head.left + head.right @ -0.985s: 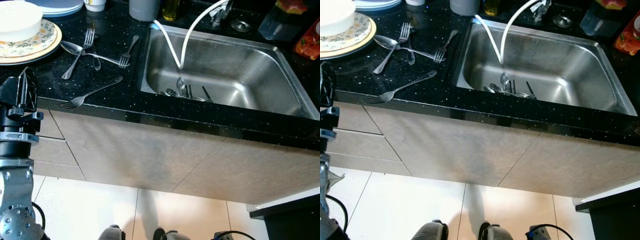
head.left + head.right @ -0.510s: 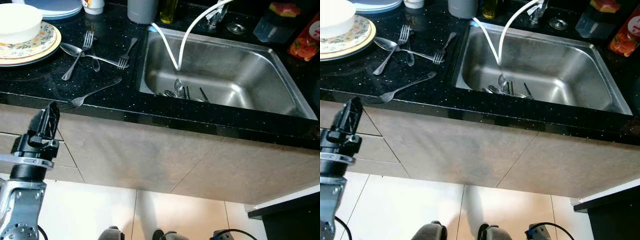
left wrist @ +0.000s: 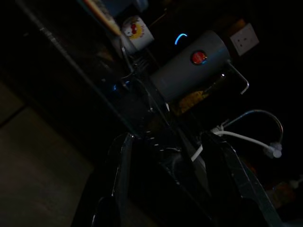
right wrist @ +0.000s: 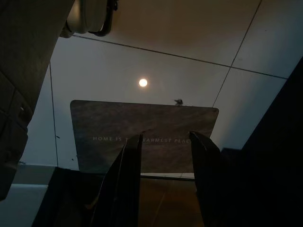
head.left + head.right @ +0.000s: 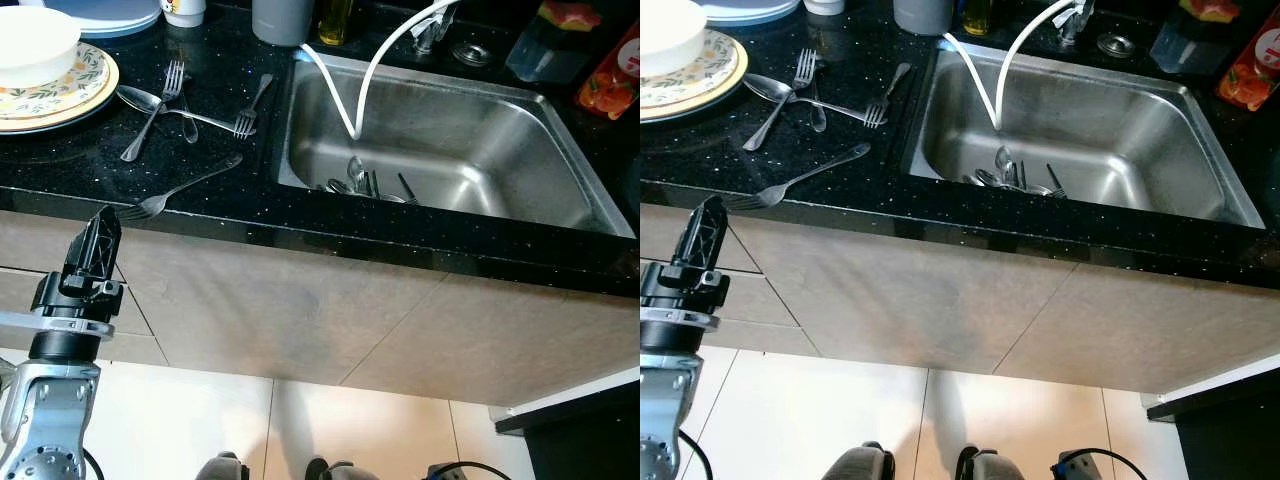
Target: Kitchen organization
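Several forks and a spoon lie scattered on the black counter point(image 5: 60, 165) left of the sink; one fork point(image 5: 180, 188) lies closest to the front edge, another fork point(image 5: 256, 101) by the sink rim. More cutlery point(image 5: 362, 181) lies in the steel sink point(image 5: 480, 110). My left gripper point(image 5: 96, 245) hangs in front of the cabinet, about level with the counter top and close to the nearest fork, open and holding nothing point(image 3: 168, 142). My right gripper point(image 4: 165, 137) shows only in its wrist view, open and empty, pointing down at a floor mat point(image 4: 142, 123).
A patterned plate point(image 5: 85, 85) with a white bowl point(image 5: 35, 40) sits at the counter's far left. A white hose point(image 5: 345, 75) runs into the sink. A grey kettle point(image 3: 189, 71) and a mug point(image 3: 137, 30) stand at the back. Bottles point(image 5: 545, 45) sit at the right.
My left gripper has dropped from above the counter to about counter-edge height and moved slightly right. In the last half second it has stayed nearly still. The cutlery has not moved.
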Available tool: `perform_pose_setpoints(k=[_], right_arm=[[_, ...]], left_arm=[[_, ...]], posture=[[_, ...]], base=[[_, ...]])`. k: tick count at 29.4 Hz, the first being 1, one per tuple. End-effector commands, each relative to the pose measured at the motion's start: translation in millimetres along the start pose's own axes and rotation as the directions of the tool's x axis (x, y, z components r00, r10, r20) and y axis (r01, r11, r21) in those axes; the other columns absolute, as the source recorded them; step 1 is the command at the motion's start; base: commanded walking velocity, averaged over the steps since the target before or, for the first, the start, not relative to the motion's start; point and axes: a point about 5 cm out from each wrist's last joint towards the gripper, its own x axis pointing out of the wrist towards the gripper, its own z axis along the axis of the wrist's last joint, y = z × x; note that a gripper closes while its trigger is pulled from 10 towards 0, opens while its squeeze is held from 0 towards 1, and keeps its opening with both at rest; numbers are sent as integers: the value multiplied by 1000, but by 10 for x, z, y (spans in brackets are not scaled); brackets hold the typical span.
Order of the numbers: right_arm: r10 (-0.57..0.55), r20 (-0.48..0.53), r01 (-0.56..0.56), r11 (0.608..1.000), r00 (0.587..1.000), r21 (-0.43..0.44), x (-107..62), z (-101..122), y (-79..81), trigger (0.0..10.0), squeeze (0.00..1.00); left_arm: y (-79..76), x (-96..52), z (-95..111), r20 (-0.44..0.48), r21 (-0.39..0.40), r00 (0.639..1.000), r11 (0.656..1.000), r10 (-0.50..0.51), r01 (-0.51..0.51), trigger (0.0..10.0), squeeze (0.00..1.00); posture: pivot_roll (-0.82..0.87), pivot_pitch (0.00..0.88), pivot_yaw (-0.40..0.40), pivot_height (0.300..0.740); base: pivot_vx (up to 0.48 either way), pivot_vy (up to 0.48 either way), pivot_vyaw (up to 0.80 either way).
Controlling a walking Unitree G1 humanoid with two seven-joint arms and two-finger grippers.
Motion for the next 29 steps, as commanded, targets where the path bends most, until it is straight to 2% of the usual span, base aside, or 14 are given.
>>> perform_pose_setpoints(k=[1,9,18,29], right_arm=[[-12,-33,12,1000,999,10,-12,-96,-45,10000,0],[-16,-35,17,1000,999,14,-14,-109,-55,10000,0],[-18,-39,19,1000,999,14,-17,-130,-63,10000,0],[-18,-40,19,1000,999,17,-17,-145,-57,10000,0]], left_arm=[[104,-199,-194,1,-122,993,986,116,-115,10000,0],[128,-183,-188,8,-136,992,983,123,-121,10000,0],[183,-98,-149,18,-157,991,979,133,-129,10000,0],[200,-28,-164,-15,-168,994,980,105,-106,10000,0]], posture=[[142,168,-111,740],[137,167,-110,740],[133,158,-109,740],[129,152,-106,740]], base=[[0,0,0],[0,0,0],[0,0,0],[0,0,0]])
